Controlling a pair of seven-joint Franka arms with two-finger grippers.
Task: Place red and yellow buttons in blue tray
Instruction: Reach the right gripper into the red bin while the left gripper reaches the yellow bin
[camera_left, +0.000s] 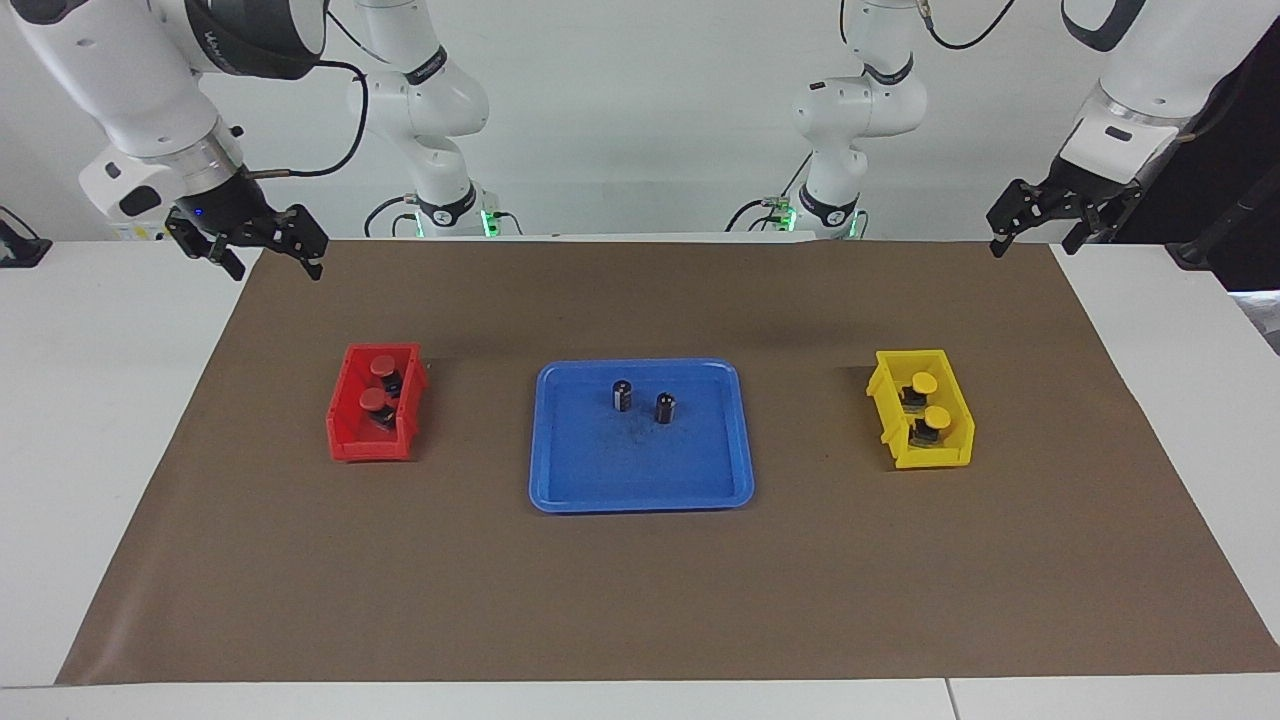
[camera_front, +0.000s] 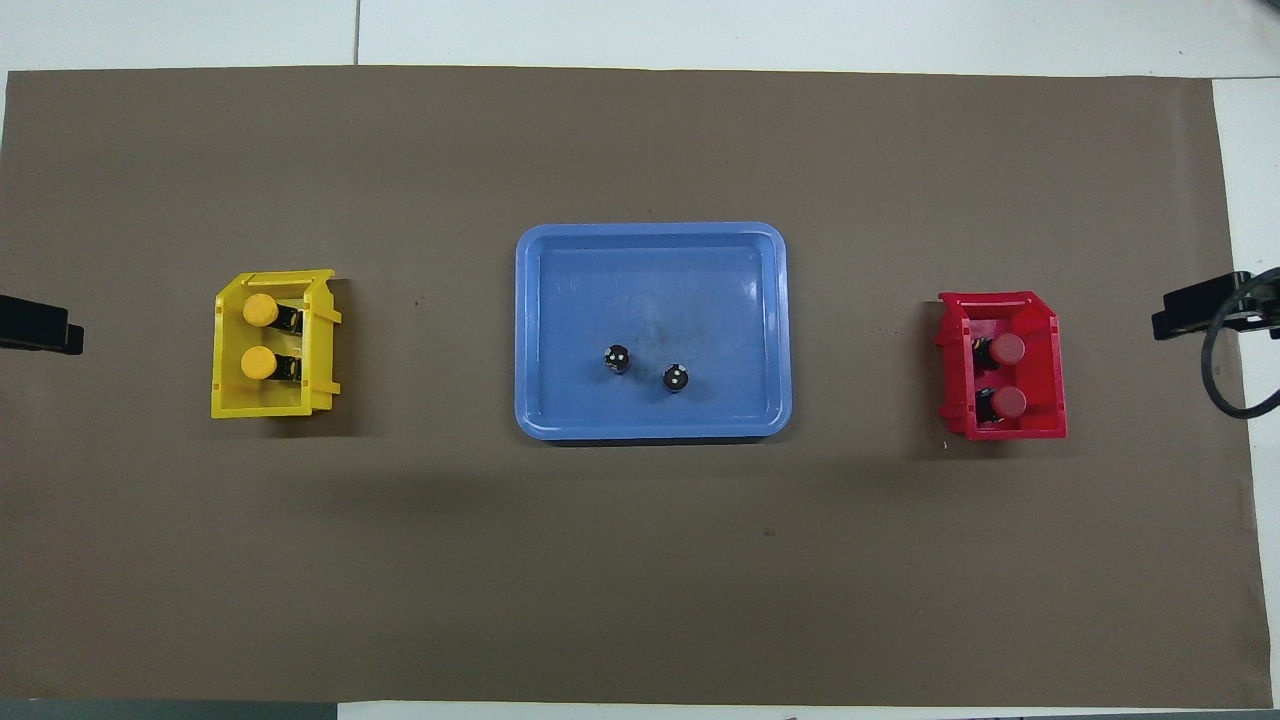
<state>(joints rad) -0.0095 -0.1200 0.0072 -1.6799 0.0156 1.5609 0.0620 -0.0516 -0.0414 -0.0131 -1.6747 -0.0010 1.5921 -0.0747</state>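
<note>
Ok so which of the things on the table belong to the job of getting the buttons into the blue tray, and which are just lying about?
Part of the job:
- two red buttons, lying in the red bin
- two yellow buttons, lying in the yellow bin
- blue tray, between the two bins

Just lying about:
- two dark cylinders, standing in the tray
- red bin
- yellow bin
- brown mat

Blue tray (camera_left: 642, 470) mid-mat, two dark cylinders (camera_left: 622, 395) inside. Red buttons (camera_left: 372, 400) in red bin (camera_left: 345, 440); yellow buttons (camera_left: 937, 415) in yellow bin (camera_left: 932, 459). Right gripper (camera_left: 268, 255), left gripper (camera_left: 1035, 230) raised, jaws wide.
</note>
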